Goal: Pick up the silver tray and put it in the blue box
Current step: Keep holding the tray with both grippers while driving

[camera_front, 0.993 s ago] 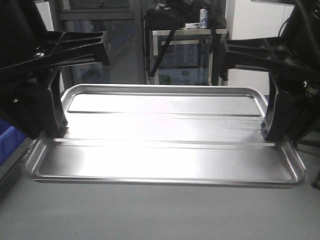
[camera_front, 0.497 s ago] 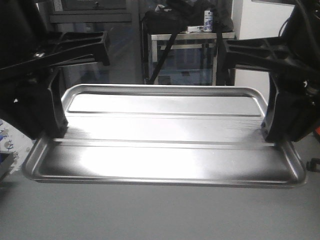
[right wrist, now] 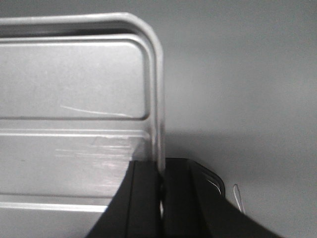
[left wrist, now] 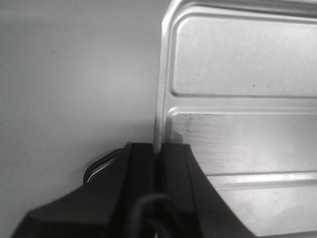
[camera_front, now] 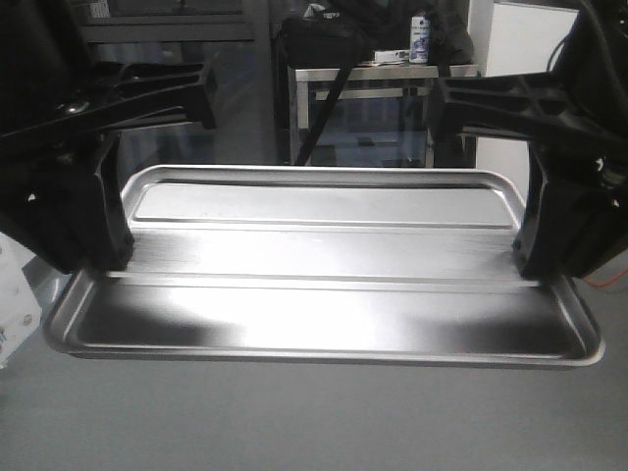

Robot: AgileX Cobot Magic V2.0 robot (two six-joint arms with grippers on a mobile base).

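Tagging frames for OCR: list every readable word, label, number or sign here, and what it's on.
No text is legible in any view.
Can on the background shelf: has a label, too small and blurred to read.
White object at the left edge of the front view: faint marks, unreadable.
Silver tray: no markings visible in any view.

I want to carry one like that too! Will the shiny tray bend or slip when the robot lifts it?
Probably stiff: the silver tray looks flat, with ridges and a raised rim. Likely slippery: smooth shiny metal, and the left gripper and right gripper pinch only its thin rims.
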